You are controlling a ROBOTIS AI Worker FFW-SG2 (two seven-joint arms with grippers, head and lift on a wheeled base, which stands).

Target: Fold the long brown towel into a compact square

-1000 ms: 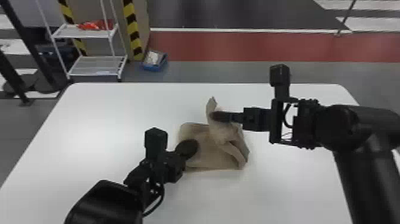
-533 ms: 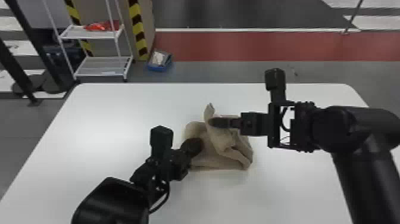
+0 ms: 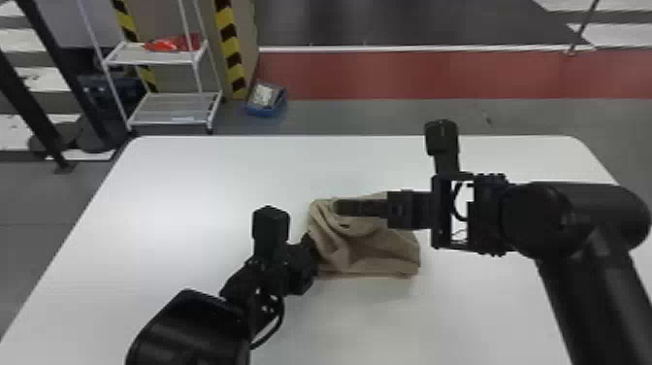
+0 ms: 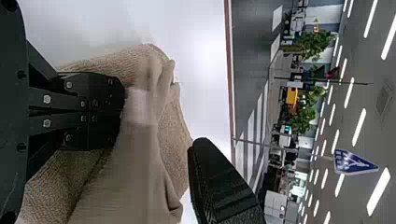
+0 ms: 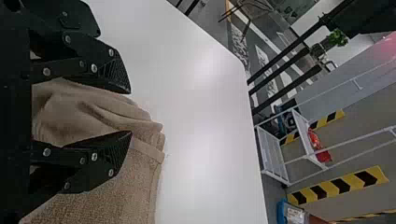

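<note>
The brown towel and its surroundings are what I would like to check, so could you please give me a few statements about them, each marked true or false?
1. The brown towel lies on a white table. True.
2. The towel is spread out smooth and flat. False: it is bunched, with raised folds and creases.
3. The right pincer has its two fingers apart, with towel between them. True.
4. The left pincer is well away from the towel. False: the left pincer is right at the towel.
5. The red item lies on the floor. False: the red item is on the upper shelf of the white rack.
</note>
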